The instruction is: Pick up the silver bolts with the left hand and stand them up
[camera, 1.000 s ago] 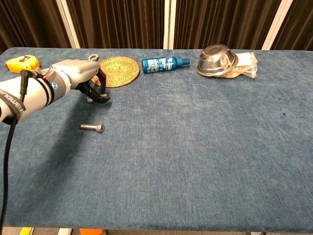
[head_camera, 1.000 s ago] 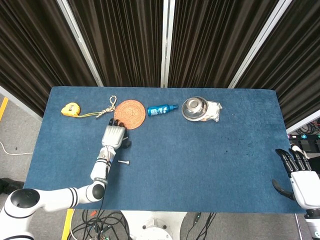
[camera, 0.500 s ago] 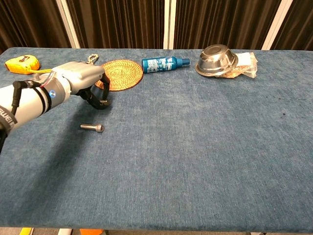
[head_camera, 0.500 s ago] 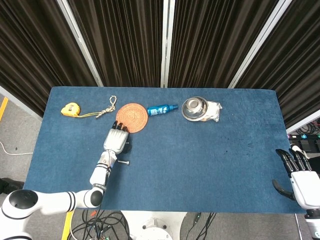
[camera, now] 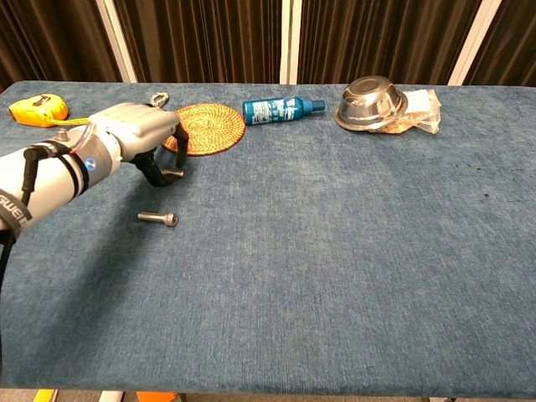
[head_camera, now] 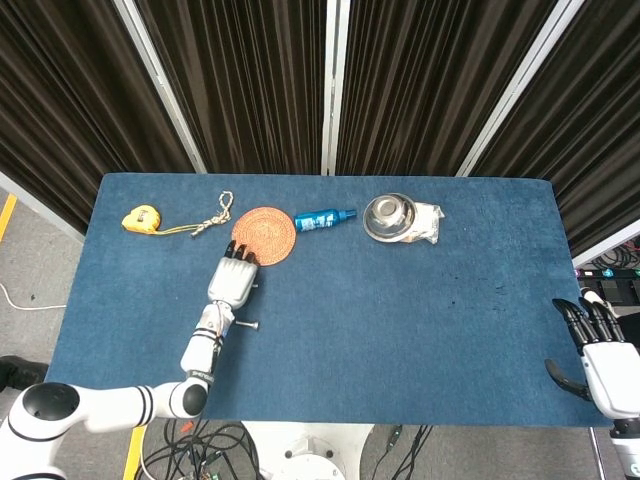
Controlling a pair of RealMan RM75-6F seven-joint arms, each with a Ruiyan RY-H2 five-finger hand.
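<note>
One silver bolt (camera: pixel 159 218) lies on its side on the blue table, also seen in the head view as the silver bolt (head_camera: pixel 247 325). My left hand (camera: pixel 138 138) hovers just behind it, close to the woven coaster. Its fingers are curled down, and a short silver bolt (camera: pixel 172 173) shows pinched at the fingertips, close to the cloth. From above, the left hand (head_camera: pixel 234 278) hides all but the end of that bolt. My right hand (head_camera: pixel 600 362) rests off the table's near right corner with its fingers spread, holding nothing.
Along the far side stand a yellow tape measure (camera: pixel 33 109), a knotted cord (head_camera: pixel 212 218), a round woven coaster (camera: pixel 208 126), a blue bottle (camera: pixel 280 109) on its side, and a steel bowl (camera: pixel 373 99) on a crumpled plastic bag (camera: pixel 423 109).
My left hand has shifted slightly right and toward the near side, staying curled. The woven coaster has slid a little to the right. The lying bolt and the right hand have not moved.
</note>
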